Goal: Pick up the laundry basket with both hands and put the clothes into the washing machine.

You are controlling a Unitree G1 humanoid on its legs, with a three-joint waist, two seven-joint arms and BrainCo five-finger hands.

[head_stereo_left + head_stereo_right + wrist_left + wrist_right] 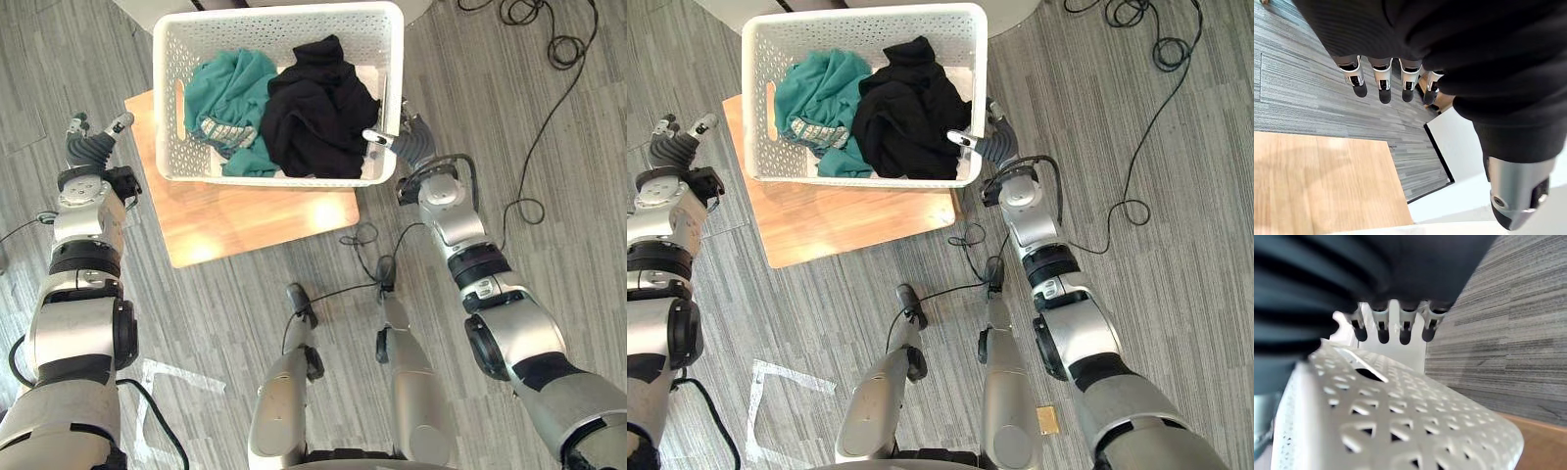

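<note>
On the wooden board [255, 220]: the laundry basket [255, 27] is seen resting, squarely ahead, not yet lifted.
Where the clothes are: both are held inside the basket, the teal garment [230, 93] towards the left end, the black garment [318, 108] towards the right, heaped against each other.
Long axis: the basket is laid crosswise, so one short end wall is turned to each arm.
Right hand [407, 142]: it is placed just beside the right end wall; whether contact is made cannot be told.
Right fingers [1382, 320]: they are seen straight in the wrist view, hung over the wall and its handle slot [1369, 374], with nothing grasped.
Left hand [90, 147]: it is held over the floor, off the board's left edge and well apart from the left wall.
Left fingers [1383, 83]: they are released and straight, with nothing between them.
Left handle slot [179, 98]: it lies to the right of the left hand and is untouched.
Nearer hand: the right, clearly.
Coming move, as judged: the left hand must be brought in to its wall before a two-handed lift can be made.
Count: one basket, two garments, one board, two hands.
</note>
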